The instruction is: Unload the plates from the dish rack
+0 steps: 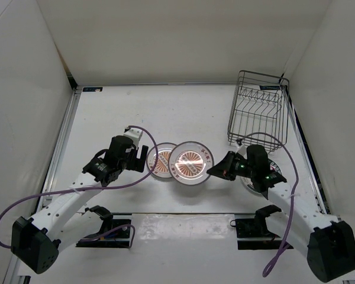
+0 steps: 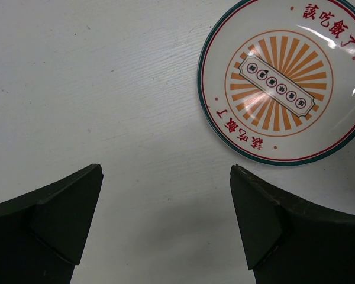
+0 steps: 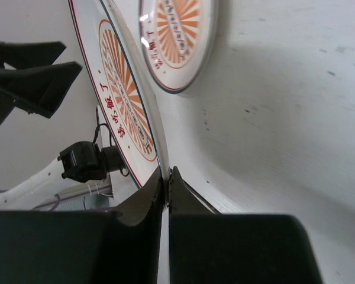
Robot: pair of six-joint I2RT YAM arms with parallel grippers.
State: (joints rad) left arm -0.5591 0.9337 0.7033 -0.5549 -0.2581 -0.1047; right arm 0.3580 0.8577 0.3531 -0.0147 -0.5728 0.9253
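Observation:
The wire dish rack point(image 1: 257, 109) stands at the back right with no plate showing in it. An orange-sunburst plate point(image 1: 158, 163) lies flat on the table; it also shows in the left wrist view point(image 2: 284, 83) and the right wrist view point(image 3: 180, 41). My right gripper point(image 1: 213, 171) is shut on the rim of a second sunburst plate point(image 1: 191, 162), held tilted and overlapping the first; the right wrist view shows the grip point(image 3: 166, 173) on that plate point(image 3: 127, 100). A third plate point(image 1: 277, 170) lies mostly hidden under my right arm. My left gripper point(image 1: 143, 160) is open and empty point(image 2: 165, 170), just left of the flat plate.
White walls enclose the table on three sides. A metal rail point(image 1: 68, 127) runs along the left edge. Purple cables point(image 1: 23, 204) loop from both arms near the front edge. Bare table point(image 1: 165, 112) lies behind the plates and left of the rack.

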